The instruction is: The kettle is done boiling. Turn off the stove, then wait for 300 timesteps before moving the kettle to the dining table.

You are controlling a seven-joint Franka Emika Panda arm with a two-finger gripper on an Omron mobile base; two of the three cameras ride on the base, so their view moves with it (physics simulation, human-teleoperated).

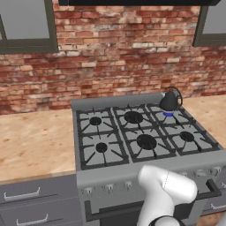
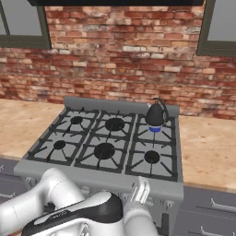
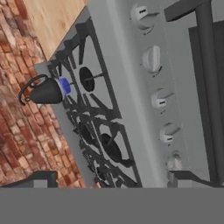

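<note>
1. Your stove (image 1: pixel 145 141) takes up mid-frame, knobs (image 3: pixel 152 59) along the front so you can reach them.
2. Kettle (image 1: pixel 169 101) sits at 10 o'clock on the back burner, blue flame (image 1: pixel 168 114) under it, still heating.
3. Claw's wide open, holding nothing.

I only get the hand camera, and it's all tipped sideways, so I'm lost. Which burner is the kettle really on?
Observer: Seen from the base, the kettle sits on the back right burner of the stove, which has six burners.
Operator: What's next to the stove?
Observer: Wooden counter runs along both sides of it.
Operator: Is there anything up high?
Observer: Yes, a dark-framed window sits in the brick wall on each side, above the counter.
</note>
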